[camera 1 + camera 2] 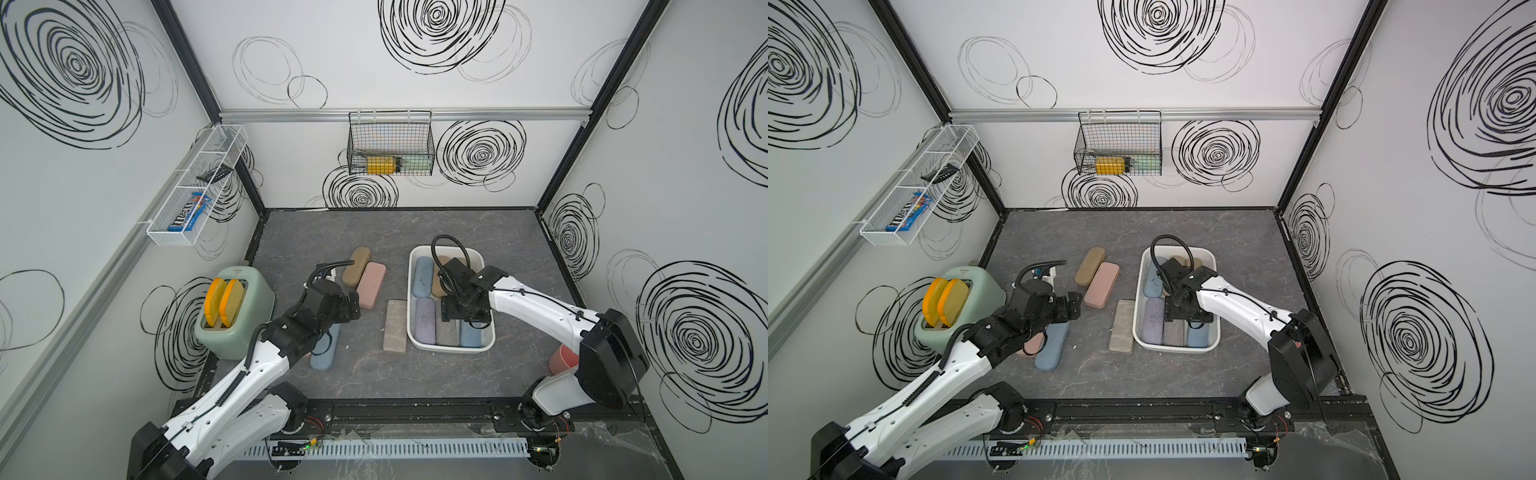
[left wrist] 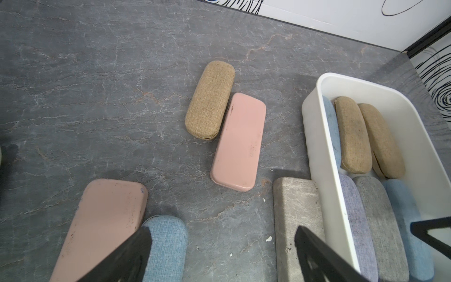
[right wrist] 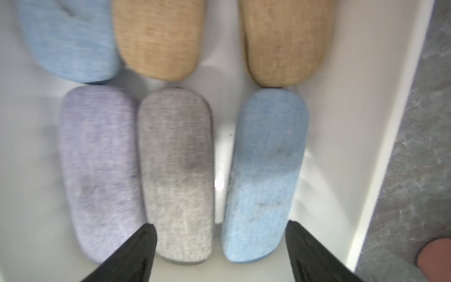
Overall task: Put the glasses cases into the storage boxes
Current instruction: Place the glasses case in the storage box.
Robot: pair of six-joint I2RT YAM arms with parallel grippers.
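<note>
The white storage box (image 1: 411,291) (image 1: 1139,291) holds several glasses cases: lilac (image 3: 97,158), grey (image 3: 175,158), blue (image 3: 266,171) and two tan ones (image 3: 158,36) among them. My right gripper (image 3: 219,224) (image 1: 461,320) hangs open just above the grey and blue cases, holding nothing. On the table lie a tan case (image 2: 210,100), a pink case (image 2: 239,141), a marbled grey case (image 2: 292,214) beside the box wall (image 2: 317,146), another pink case (image 2: 102,224) and a blue case (image 2: 168,244). My left gripper (image 2: 222,232) (image 1: 353,307) is open above the bare table between the blue and marbled grey cases.
A green toaster (image 1: 235,316) with yellow slices stands at the left wall. A black wire basket (image 1: 390,143) hangs on the back wall, a white mesh rack (image 1: 195,187) on the left wall. A reddish cup (image 1: 563,359) sits behind the right arm.
</note>
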